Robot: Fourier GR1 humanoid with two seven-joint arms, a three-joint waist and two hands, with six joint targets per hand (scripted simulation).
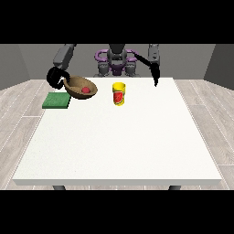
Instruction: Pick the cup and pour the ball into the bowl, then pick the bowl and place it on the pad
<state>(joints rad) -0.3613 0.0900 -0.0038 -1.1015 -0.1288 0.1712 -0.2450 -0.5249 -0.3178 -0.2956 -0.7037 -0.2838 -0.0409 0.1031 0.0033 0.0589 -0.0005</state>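
The bowl (81,87) is hanging in the air, tilted so its open side is facing out over the table, with the red ball (85,90) sitting low inside it near the dipped rim. It is floating just to the right of the green pad (56,100) and a little above it, not yet over it. The hand at the view's left (55,77) is gripping the bowl by its far edge, black fingers wrapping around the rim there.

The yellow cup (119,94) is standing upright on the white table (119,141), well apart from the bowl, and it is looking as though the pouring part is done.

The hand at the view's right (156,77) is dangling near the table's far edge, fingers pointing down and holding nothing.

What I am worrying about is that tilt. If the bowl is tipping any further while it is travelling sideways, the ball could be rolling over the low rim and onto the table. The grip is also sitting at one edge only, so the bowl could be swinging as it comes down. And with the pad being small, a landing short of it would be leaving the bowl half on, half off, rocking on the pad's edge.
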